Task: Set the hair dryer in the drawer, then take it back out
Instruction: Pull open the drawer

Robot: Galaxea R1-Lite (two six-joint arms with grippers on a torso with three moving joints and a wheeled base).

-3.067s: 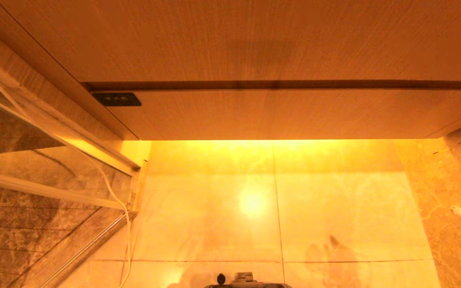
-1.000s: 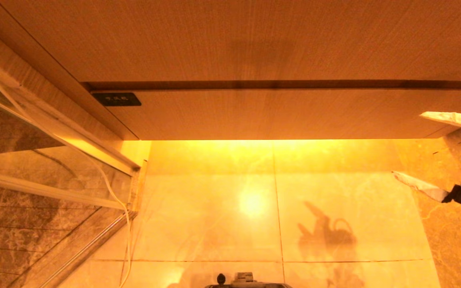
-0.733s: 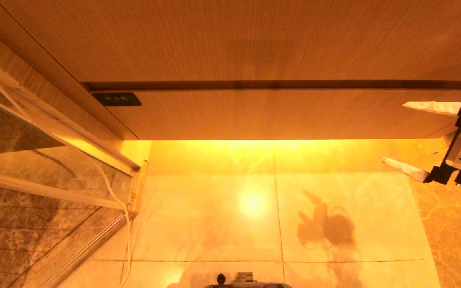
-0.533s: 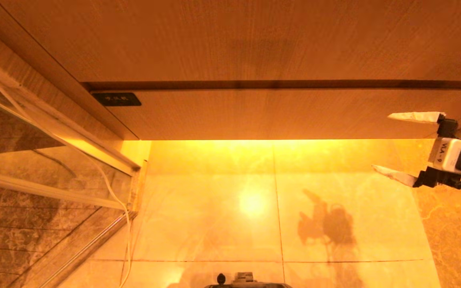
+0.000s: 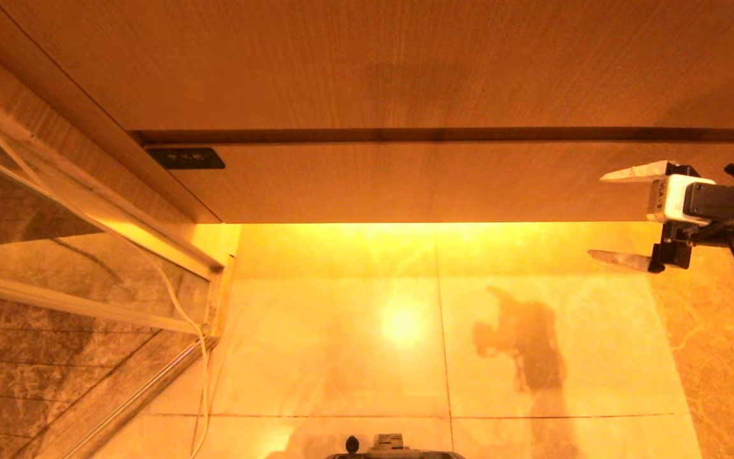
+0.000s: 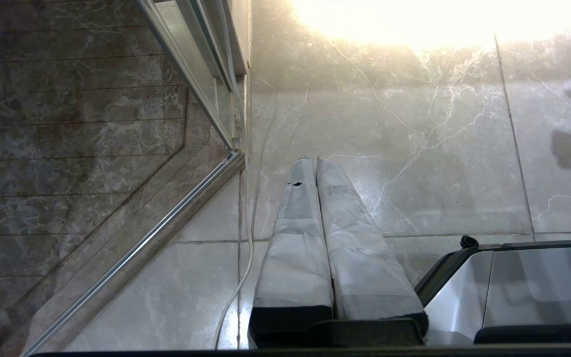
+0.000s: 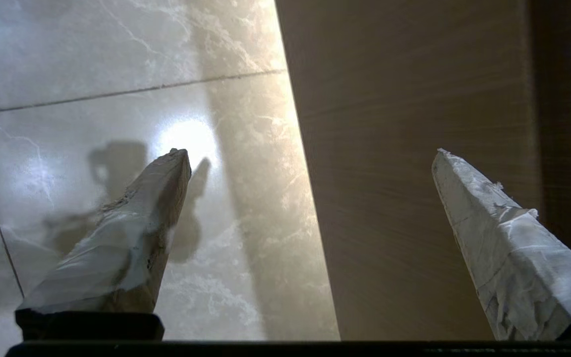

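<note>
The drawer [image 5: 405, 182] was shut under the counter, no hair dryer in sight, and the right gripper [image 5: 618, 213] (fingers spread wide, empty) hung by its right end, needing to pull it open.

Bathroom, down by my base

I look at polished marble floor tiles [image 5: 341, 344] glowing under a warm light strip, a wood-grain vanity with its drawer [image 5: 405, 182] shut, and a glass shower partition [image 5: 55, 268] with a metal frame beside darker stone.
</note>
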